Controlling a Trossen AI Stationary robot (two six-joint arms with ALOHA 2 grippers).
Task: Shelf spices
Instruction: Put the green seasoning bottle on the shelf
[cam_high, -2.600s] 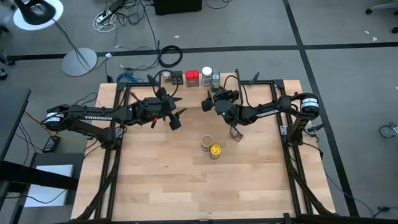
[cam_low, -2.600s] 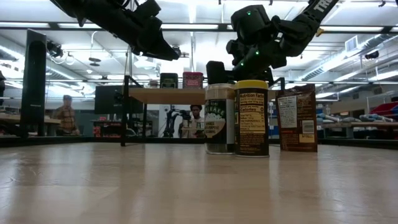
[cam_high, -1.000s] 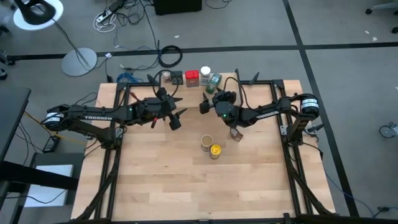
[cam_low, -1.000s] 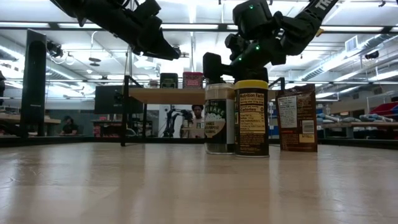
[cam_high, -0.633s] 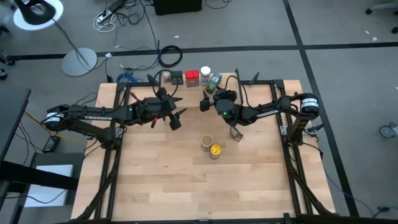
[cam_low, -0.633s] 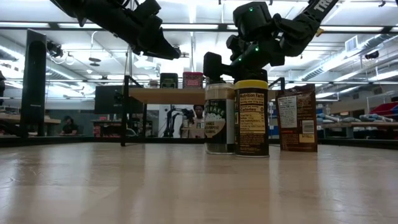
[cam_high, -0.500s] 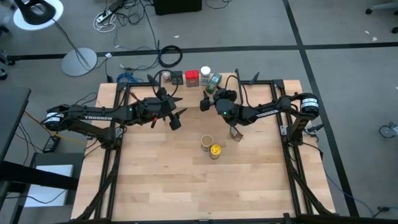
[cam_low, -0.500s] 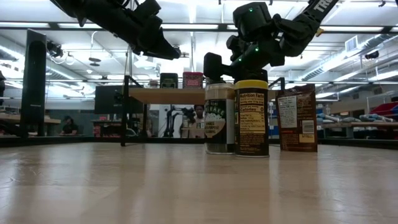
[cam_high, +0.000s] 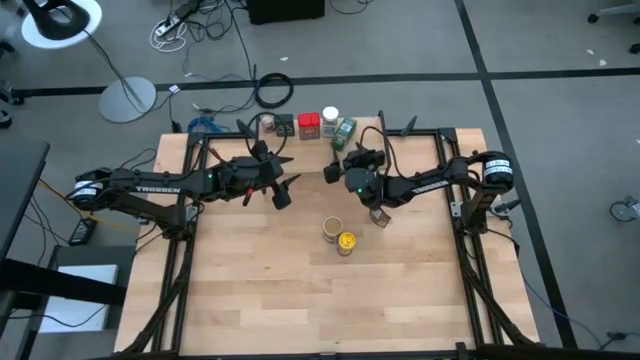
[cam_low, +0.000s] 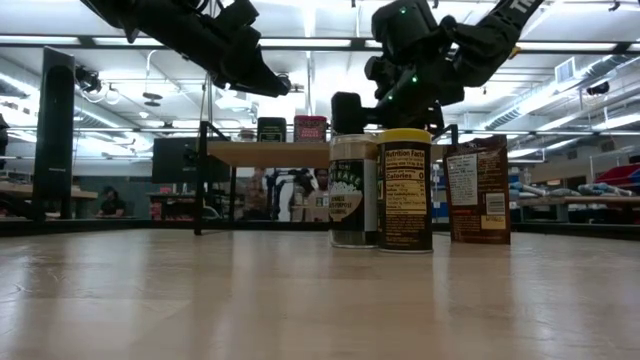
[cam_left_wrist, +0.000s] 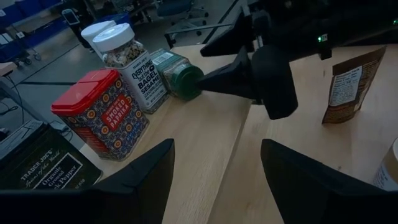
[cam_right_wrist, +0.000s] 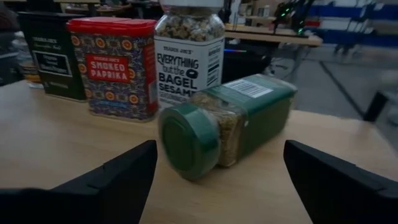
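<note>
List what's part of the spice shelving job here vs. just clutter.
Job:
shelf
red paprika tin
dark tin
bagel seasoning jar
green jar, lying on its side
yellow-lidded jar
dark-labelled jar
brown pouch
right hand, open
left hand

Clutter:
floor lamp
cable coil

1. On the shelf (cam_left_wrist: 205, 149), the green jar (cam_right_wrist: 227, 121) lies on its side, its lid facing the right pincer (cam_right_wrist: 211, 171), whose fingers stand spread with a gap wider than the jar.
2. Left of the green jar, the white-lidded jar (cam_right_wrist: 188, 53), red tin (cam_right_wrist: 115, 65) and dark tin (cam_right_wrist: 53, 53) form a close row along the shelf's back edge.
3. Mid-surface, two jars (cam_high: 338, 235) stand touching, a brown pouch (cam_high: 378, 215) near them; the surface's (cam_high: 270, 290) front half lies open.
4. The left pincer (cam_high: 283, 185) hangs above the surface's rear left part.
</note>
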